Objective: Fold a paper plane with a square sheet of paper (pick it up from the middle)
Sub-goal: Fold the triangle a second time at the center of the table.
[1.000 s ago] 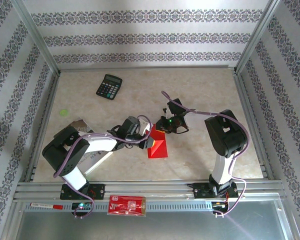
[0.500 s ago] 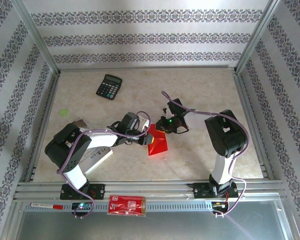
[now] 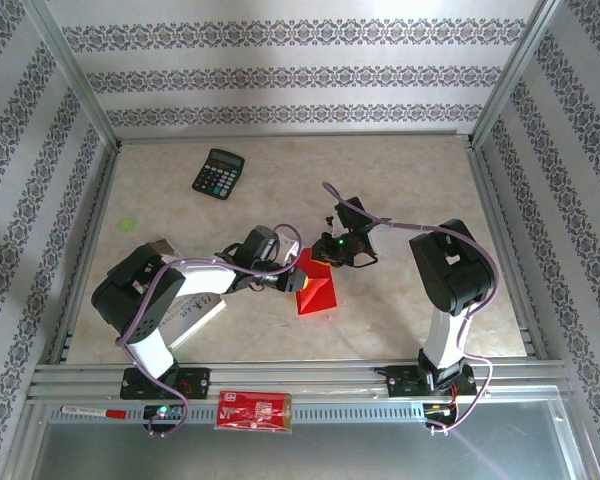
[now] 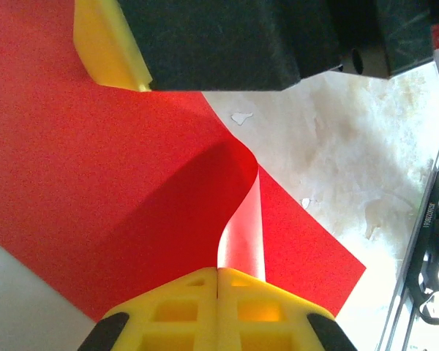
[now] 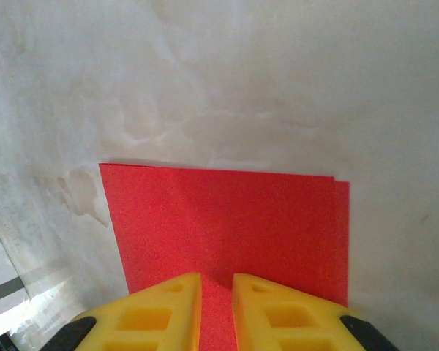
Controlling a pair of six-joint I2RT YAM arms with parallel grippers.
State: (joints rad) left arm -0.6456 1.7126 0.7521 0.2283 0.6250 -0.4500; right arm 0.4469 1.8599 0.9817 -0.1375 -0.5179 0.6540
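**Square sheet of paper [image 3: 315, 292] mid-fold on worktop [image 3: 400, 180]**

Left jaws, pressed together, pinch its curled flap; right jaws, slightly spread, stand over the flat part. Better carry the flap slowly, edge to edge.

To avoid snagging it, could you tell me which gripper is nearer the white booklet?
Left. The left gripper pinches the red paper at its edge toward the white booklet; the right gripper rests beyond, on the paper.

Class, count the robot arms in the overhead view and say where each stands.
2. The left arm stands near-left, the right arm near-right; both reach the red paper mid-table. None looks hidden.
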